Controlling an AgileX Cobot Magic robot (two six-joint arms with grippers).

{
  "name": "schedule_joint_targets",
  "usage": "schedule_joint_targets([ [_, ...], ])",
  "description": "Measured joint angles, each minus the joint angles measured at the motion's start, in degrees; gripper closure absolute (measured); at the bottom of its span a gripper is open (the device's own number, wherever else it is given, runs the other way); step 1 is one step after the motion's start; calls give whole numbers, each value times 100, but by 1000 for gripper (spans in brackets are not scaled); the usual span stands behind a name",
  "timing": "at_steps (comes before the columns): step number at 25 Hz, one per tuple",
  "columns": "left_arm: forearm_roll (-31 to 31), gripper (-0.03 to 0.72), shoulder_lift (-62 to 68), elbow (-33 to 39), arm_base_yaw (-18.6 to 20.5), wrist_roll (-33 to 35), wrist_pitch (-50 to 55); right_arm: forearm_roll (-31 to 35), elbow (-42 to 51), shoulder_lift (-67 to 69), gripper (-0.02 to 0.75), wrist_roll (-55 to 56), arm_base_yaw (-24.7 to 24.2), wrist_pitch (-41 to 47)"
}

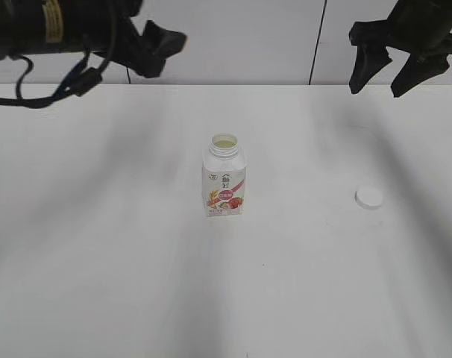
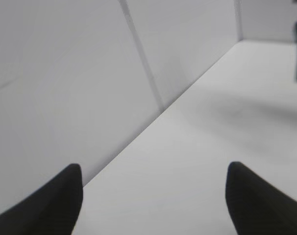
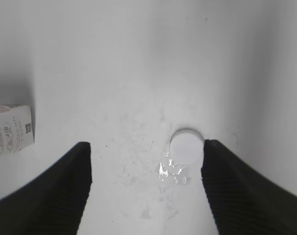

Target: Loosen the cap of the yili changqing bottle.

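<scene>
Item, as we find it: the yili changqing bottle [image 1: 224, 179] stands upright near the middle of the table [image 1: 99, 283], long axis vertical, its threaded neck bare and the pale contents showing in the mouth. Item: the cap [image 1: 369, 197] lies flat on the table well to the right of the bottle, apart from it; in the right wrist view the cap [image 3: 186, 146] sits between the spread fingertips and ahead of them, with a few small wet splashes [image 3: 170, 171] just beside it, and an edge of the bottle [image 3: 11, 129] at the far left. We record the right gripper [image 1: 394, 74] raised at the back right, jaws wide, holding nothing. The left gripper [image 1: 162, 46] is raised at the back left, likewise wide and empty; its own view shows table and wall, and part of something dark at the right edge. We judge the loosening already done, the cap being fully off. The right arm is the nearer to the cap, which lies below and forward of it.
</scene>
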Motion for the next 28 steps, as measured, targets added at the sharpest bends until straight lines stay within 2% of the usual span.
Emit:
schedule_joint_targets([
  [5,98,143,-447,-6,0,0,2706,2,-37,0,186,0,0,20],
  [8,-161,143,-465,-6,0,37,4125,6,-54,0,186,0,0,32],
  [13,-1540,143,-459,-6,11,444,5760,8,-61,0,186,-9,0,38],
  [18,-3729,143,-459,-86,26,1389,6111,3,-61,0,186,-29,0,44],
  [20,-4293,143,-444,-265,91,1584,6261,-1,-67,0,186,-32,0,44],
  [22,-4614,143,-361,-569,239,1658,6570,-8,-93,-11,186,-36,0,44],
  [28,-5546,143,447,-1959,1023,2132,7922,-269,-99,-213,186,-109,0,49],
])
